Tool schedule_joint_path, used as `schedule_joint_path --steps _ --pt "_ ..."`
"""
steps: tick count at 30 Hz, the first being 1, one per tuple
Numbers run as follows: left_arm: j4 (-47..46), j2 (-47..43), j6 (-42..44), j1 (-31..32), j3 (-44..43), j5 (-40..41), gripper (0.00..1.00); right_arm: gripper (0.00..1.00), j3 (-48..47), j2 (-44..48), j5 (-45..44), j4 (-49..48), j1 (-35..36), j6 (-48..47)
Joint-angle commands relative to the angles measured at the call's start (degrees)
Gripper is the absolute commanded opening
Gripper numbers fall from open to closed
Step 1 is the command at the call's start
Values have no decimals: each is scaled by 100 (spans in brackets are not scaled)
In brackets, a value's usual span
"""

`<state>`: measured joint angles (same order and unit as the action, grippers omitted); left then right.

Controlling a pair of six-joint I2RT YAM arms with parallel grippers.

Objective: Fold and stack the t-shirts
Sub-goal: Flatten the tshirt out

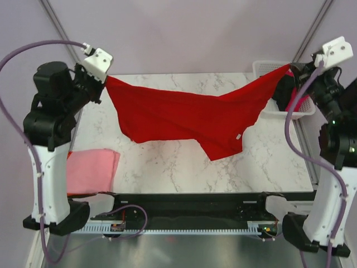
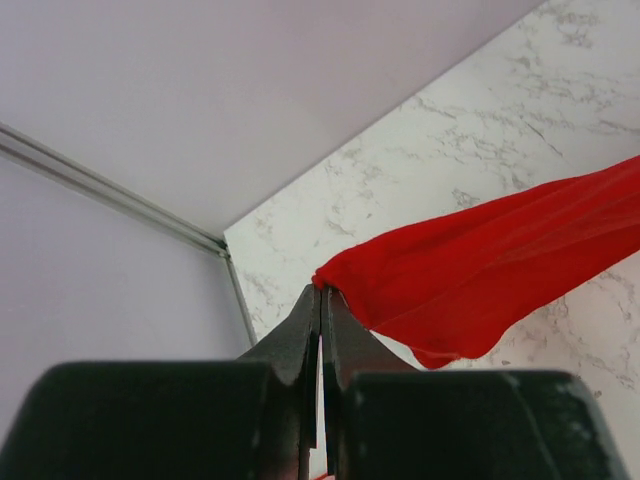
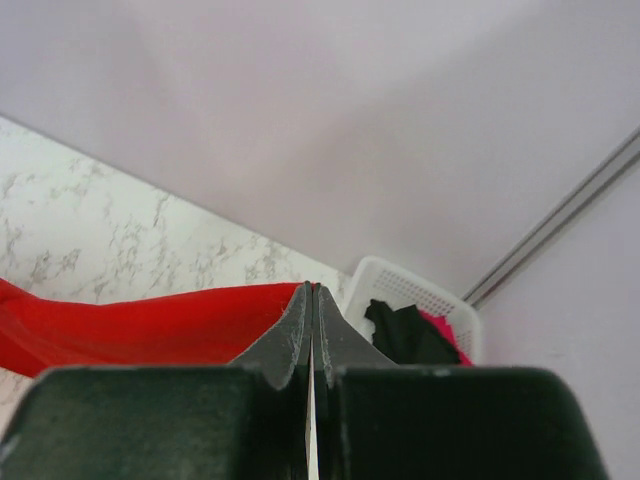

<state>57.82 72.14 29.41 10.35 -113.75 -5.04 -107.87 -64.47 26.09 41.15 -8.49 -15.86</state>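
Observation:
A bright red t-shirt (image 1: 184, 114) hangs stretched between my two grippers above the marble table, its lower part sagging toward the table's middle. My left gripper (image 1: 106, 78) is shut on its left corner; in the left wrist view the cloth (image 2: 480, 270) runs from the gripper's closed tips (image 2: 321, 290). My right gripper (image 1: 291, 68) is shut on the right corner, seen in the right wrist view (image 3: 312, 288) with the red cloth (image 3: 140, 325) to its left. A folded light pink t-shirt (image 1: 92, 167) lies at the table's left edge. Black (image 3: 405, 330) and magenta (image 3: 445, 335) shirts lie in the basket.
A white lattice basket (image 1: 266, 70) stands at the back right corner of the table, also in the right wrist view (image 3: 400, 285). The marble table (image 1: 167, 167) has a black rail along its near edge. Pale lavender walls surround the back.

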Motion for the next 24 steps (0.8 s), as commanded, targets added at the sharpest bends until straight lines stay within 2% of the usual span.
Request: schedule_joint_path --steps 1,5,10,15,24 --pt "-52 -542 -84 -7 -103 -23 2 0 -180 618 -481 -283 -12 13" --pt "-61 -1226 -49 -7 -120 -50 2 0 -839 927 -552 139 -12 39" --pt "-96 -1667 144 -7 -305 -41 2 0 -1507 1094 -797 280 -12 -5" --pt "-113 -1642 197 -7 -656 -23 2 0 -2368 761 -1228 166 -12 -5" --pt "-377 -1185 487 -7 -1158 161 2 0 -3046 14 -1553 -966 -12 -260"
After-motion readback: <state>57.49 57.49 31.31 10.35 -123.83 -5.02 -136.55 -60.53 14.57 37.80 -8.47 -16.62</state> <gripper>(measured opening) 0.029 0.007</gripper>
